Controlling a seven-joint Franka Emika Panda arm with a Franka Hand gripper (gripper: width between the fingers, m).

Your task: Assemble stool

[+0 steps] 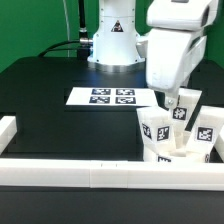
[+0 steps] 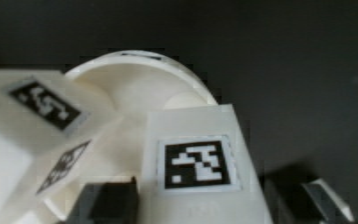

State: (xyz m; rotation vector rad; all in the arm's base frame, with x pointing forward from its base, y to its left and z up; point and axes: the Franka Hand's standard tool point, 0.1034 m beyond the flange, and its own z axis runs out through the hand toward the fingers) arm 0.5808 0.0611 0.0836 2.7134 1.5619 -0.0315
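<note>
We take the marker board (image 1: 113,97) as our landmark: it lies flat on the black table (image 1: 50,100), in front of the arm's white base (image 1: 112,40). The stool (image 1: 178,135) stands on the near side of the marker board, toward the exterior view's right, close against the long white border rail (image 1: 100,172) that runs along the table's front edge.

Several tagged leg blocks rise from the stool at different tilts; we cannot tell from here how firmly any of them sits. The gripper (image 1: 178,108) comes down from above onto the cluster, its white body hanging over the stool just beyond the marker board's right end in the exterior view.

In the wrist view, we see the gripper (image 2: 202,200) with its dark fingers (image 2: 101,203) on either side of one leg block (image 2: 197,160), tag facing the camera; they appear to pinch it. Behind that block we see the round seat (image 2: 144,80), and another tagged leg (image 2: 37,100) leans beside it.
</note>
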